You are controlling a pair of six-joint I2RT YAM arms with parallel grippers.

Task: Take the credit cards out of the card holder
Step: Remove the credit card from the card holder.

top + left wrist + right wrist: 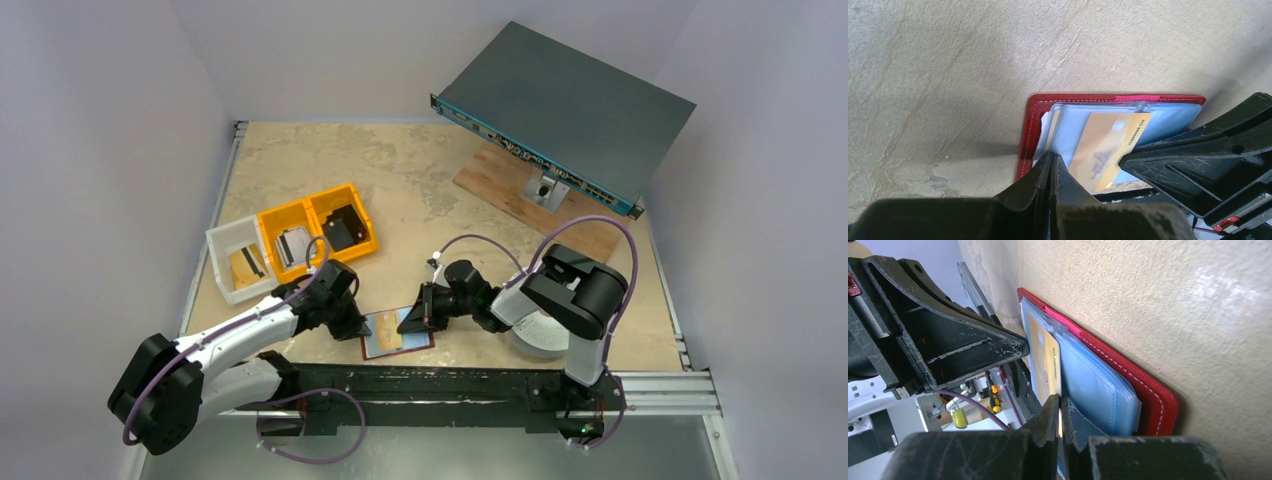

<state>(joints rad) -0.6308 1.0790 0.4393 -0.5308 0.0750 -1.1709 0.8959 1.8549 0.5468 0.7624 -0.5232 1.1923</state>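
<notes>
The dark red card holder [372, 348] lies open on the table near the front edge, pale blue sleeves [1168, 120] facing up. A golden-yellow credit card [1103, 150] sticks partly out of a sleeve. My right gripper [1060, 399] is shut on that card's [1050, 365] edge, and a thin yellow strip shows between its fingers. My left gripper [1052, 156] is shut with nothing visible between its jaws. Its tips press on the sleeves at the holder's [1033, 125] other end. The two grippers face each other across the holder, left [355, 325] and right [415, 318].
Behind the left arm stand a white bin [222, 240] holding a yellow card and a yellow double bin [318, 200] with a grey part and a black block. A grey rack unit [565, 110] rests on a wooden board [490, 185] at the back right. A white round object [540, 340] sits under the right arm.
</notes>
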